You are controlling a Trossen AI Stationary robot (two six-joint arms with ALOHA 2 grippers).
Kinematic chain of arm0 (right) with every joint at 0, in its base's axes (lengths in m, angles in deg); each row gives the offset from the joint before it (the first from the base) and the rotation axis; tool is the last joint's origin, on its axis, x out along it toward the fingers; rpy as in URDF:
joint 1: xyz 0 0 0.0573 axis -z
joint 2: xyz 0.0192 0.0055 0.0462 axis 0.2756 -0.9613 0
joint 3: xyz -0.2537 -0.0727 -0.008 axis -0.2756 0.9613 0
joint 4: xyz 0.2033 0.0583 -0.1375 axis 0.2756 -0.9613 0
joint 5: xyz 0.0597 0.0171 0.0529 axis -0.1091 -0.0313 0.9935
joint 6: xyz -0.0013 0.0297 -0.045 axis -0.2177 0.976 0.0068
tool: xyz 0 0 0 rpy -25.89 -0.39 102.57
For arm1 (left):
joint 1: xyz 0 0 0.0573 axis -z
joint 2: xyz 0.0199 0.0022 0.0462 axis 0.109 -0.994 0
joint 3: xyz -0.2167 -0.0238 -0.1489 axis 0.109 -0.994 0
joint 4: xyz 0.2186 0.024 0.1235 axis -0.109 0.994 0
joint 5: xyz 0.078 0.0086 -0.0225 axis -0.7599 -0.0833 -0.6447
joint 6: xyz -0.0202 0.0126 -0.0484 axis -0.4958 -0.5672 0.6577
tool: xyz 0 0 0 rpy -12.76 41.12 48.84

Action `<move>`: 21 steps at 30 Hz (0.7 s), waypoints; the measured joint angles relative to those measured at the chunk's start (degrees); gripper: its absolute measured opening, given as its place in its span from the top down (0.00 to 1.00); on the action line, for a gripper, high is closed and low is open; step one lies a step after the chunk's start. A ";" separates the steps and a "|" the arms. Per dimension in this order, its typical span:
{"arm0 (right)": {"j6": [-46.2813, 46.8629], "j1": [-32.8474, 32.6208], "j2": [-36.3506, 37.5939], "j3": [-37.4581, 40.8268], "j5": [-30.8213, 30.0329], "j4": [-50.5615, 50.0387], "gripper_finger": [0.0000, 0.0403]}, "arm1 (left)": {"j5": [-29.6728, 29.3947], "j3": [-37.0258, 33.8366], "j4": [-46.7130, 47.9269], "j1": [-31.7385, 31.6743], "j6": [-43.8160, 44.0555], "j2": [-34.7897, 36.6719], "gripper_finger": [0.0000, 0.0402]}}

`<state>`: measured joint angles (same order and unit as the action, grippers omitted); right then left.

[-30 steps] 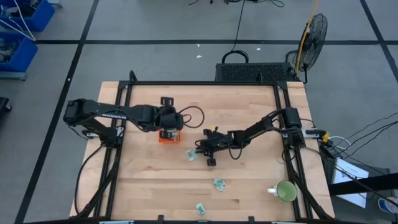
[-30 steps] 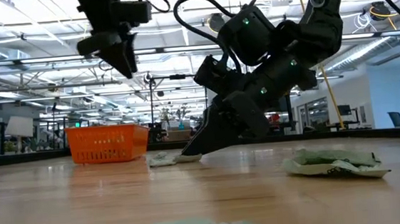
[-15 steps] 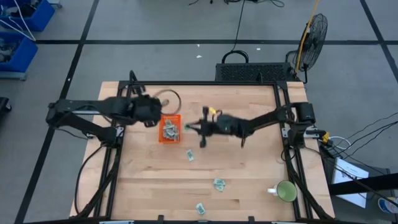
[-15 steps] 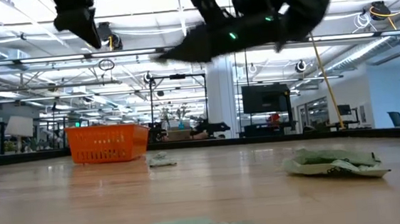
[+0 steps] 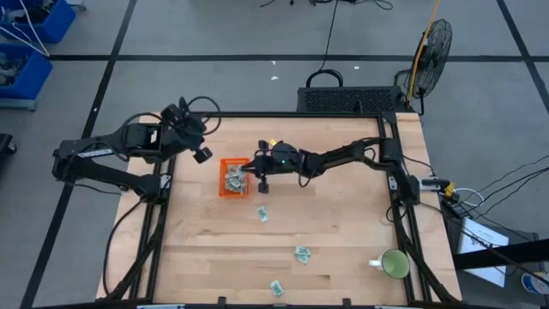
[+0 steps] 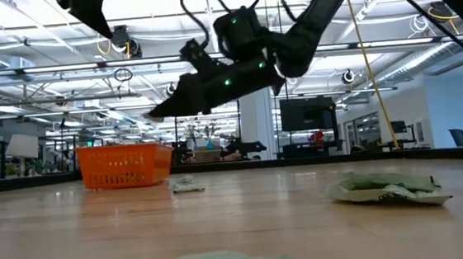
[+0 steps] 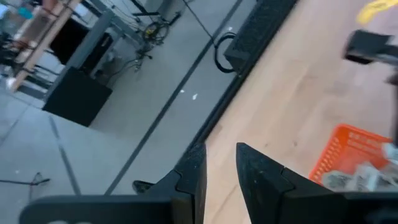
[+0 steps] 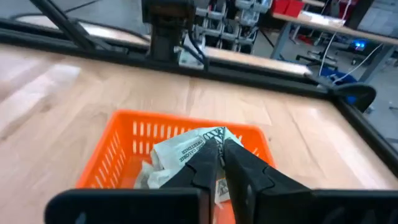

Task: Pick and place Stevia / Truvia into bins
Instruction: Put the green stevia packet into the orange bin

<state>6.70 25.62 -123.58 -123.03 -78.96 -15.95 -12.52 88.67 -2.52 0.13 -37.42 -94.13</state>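
Observation:
The orange bin [image 5: 225, 190] stands left of the table's middle with several pale green and white sachets [image 5: 233, 178] in it. My right gripper [image 5: 248, 169] hovers over the bin's right rim [image 8: 264, 134], fingers slanting down, shut on one sachet [image 8: 186, 148]. In the low view it [image 6: 154, 116] hangs well above the bin [image 6: 125, 166]. My left gripper [image 5: 199, 148] is open and holds nothing, raised beyond the bin's far-left corner [image 7: 217, 163]. Three more sachets lie flat on the table [image 5: 263, 214] [image 5: 302, 253] [image 5: 276, 287]. My right gripper pinches a sachet between its two fingers [image 8: 235, 158] at their free ends, by the edge [image 8: 211, 138] beside the fingertips. The fingers slant down from the table's right. The sachet is lifted clear, sticking out past the fingertips above the bin's contents.
A green mug [image 5: 395, 264] stands near the table's near-right corner. A black frame rail [image 5: 283, 114] runs along the far edge, with a black case [image 5: 352, 99] behind it. Bare wood lies between the bin and the loose sachets.
My right gripper has risen from the table beside the loose sachet nearest the bin and swung left and far to over the bin; that sachet stayed where it lay. My left gripper has moved from above the bin up and toward the table's far-left.

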 joint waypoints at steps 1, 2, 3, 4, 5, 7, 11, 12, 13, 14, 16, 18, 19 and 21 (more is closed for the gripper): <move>0.15 0.00 -0.67 -0.61 -0.02 -0.21 0.93 | 0.68 -0.01 0.00 0.02 -0.12 -0.09 0.77; 0.29 -0.03 -0.98 -1.09 -0.02 -0.76 0.91 | 1.21 -0.01 -0.01 0.03 -0.12 -0.26 0.77; 0.44 -0.07 -1.35 -1.30 -0.02 -1.26 0.90 | 1.61 -0.01 -0.01 0.04 -0.10 -0.50 0.77; 0.44 -0.07 -1.87 -1.59 -0.04 -1.34 0.89 | 2.00 -0.01 0.01 0.02 -0.12 -0.62 0.77; 0.44 -0.09 -2.28 -1.76 -0.04 -1.34 0.87 | 2.36 -0.03 0.01 0.02 -0.12 -0.66 0.77; 0.63 -0.11 -2.90 -1.69 -0.05 -1.84 0.84 | 2.60 -0.03 -0.01 0.04 0.02 -0.96 0.77; 1.36 -0.12 -3.07 -1.67 -0.09 -2.11 0.78 | 3.00 -0.03 0.03 0.04 0.04 -1.30 0.77; 1.27 -0.26 -2.94 -1.67 -0.09 -1.99 0.76 | 3.05 -0.03 0.02 0.04 0.04 -1.32 0.77; 1.25 -0.37 -2.42 -1.66 -0.09 -2.22 0.75 | 3.12 -0.03 0.03 0.04 0.06 -1.32 0.77; 1.22 -0.61 -1.71 -1.62 -0.11 -2.64 0.74 | 3.33 -0.03 0.03 0.04 0.06 -1.39 0.77; 0.60 -1.39 0.24 -1.63 -0.11 -2.77 0.72 | 4.32 -0.03 0.03 0.04 0.06 -1.43 0.77; -1.07 -2.48 3.59 -1.63 -0.03 -6.38 0.71 | 5.44 -0.03 0.03 0.04 0.06 -1.37 0.77; -2.07 -3.07 5.23 -1.72 -0.04 -8.55 0.71 | 6.02 -0.03 0.03 0.04 0.06 -1.36 0.77; -3.59 -4.47 8.78 -1.71 0.00 -15.23 0.71 | 7.52 -0.03 0.05 0.04 -0.17 -1.41 0.77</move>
<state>3.11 21.15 -114.80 -124.74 -78.96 -31.18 -5.00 88.64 -2.47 0.17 -37.59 -95.54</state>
